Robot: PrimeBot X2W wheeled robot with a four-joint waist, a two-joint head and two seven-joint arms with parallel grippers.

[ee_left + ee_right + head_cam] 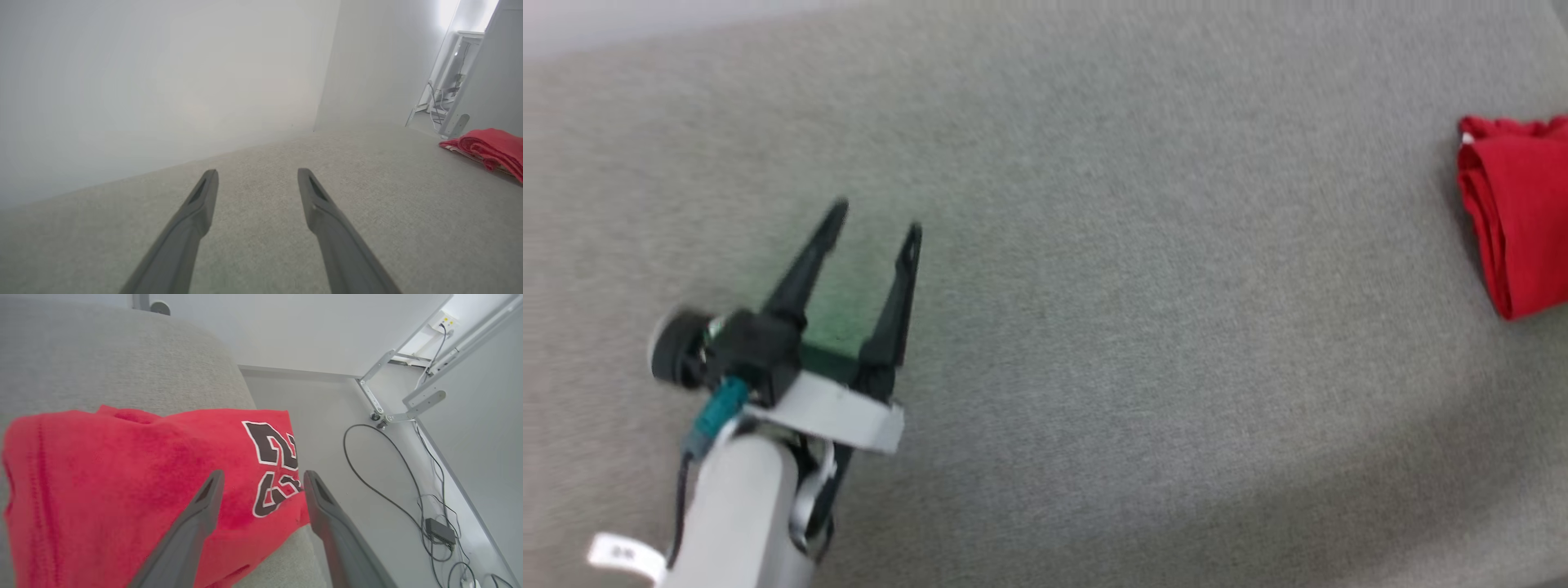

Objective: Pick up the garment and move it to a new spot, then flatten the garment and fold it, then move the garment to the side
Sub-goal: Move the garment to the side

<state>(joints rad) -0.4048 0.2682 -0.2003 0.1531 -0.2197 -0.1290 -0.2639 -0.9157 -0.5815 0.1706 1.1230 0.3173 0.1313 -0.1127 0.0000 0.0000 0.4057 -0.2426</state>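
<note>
Left end effector (876, 219): one, spread wide, nothing held.
Right end effector (263, 473): one, spread wide, nothing gripped.
Garment (122, 477): one, folded, laid just beyond the right end effector, well apart from the left.
Surface (1094, 327): one, grey.

- The left gripper (257, 173) hangs over a grey fabric surface (388, 196), its two dark fingers spread wide with nothing between them.
- The folded red garment (490, 147) lies by the surface's right edge.
- Behind it stand a white wall (163, 81) and a metal frame (453, 81) with cables.
</note>
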